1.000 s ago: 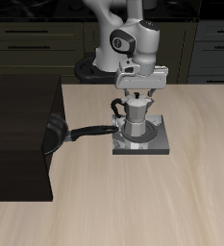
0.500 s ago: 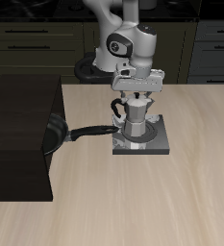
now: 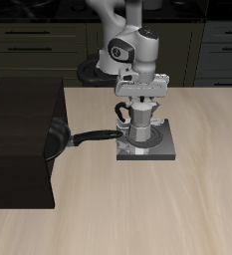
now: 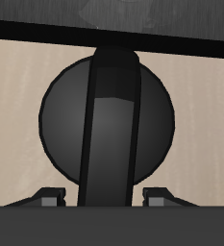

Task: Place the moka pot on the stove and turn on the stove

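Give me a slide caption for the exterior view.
Gripper behind moka pot standing on stove; frying pan alongside.

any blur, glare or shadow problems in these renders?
Exterior view: sharp, flat even light, soft shadow under the moka pot on the stove; no glare. Wrist view: fills with the stove's dark knob close up, edges slightly soft, gripper fingertips barely visible.

Silver moka pot [image 3: 141,126], grey stove [image 3: 163,149], black frying pan [image 3: 58,137]
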You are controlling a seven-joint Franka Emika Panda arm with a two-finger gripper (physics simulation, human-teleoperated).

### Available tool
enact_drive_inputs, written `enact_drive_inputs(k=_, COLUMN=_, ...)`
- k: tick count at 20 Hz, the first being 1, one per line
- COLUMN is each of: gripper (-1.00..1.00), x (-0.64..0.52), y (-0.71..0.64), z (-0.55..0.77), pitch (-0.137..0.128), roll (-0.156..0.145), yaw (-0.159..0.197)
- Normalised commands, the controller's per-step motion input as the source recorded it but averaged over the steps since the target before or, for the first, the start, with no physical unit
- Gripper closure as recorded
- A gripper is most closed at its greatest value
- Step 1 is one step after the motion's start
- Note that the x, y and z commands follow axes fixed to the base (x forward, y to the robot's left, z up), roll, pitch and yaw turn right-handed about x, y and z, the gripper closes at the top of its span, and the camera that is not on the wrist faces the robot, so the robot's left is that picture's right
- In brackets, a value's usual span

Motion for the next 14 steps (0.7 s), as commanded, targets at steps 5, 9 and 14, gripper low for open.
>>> enact_drive_inputs(k=5, gripper=1.00, x=0.01, y=-0.05, z=0.02, pitch=0.002, roll=0.008, yaw=-0.019)
enact_drive_inputs(k=9, gripper=1.00, x=0.04, y=-0.10, z=0.01, pitch=-0.005, roll=0.006, yaw=-0.012)
enact_drive_inputs(k=14, gripper=1.00, x=0.05, y=-0.14, z=0.04, pitch=-0.010, roll=-0.014, yaw=0.004)
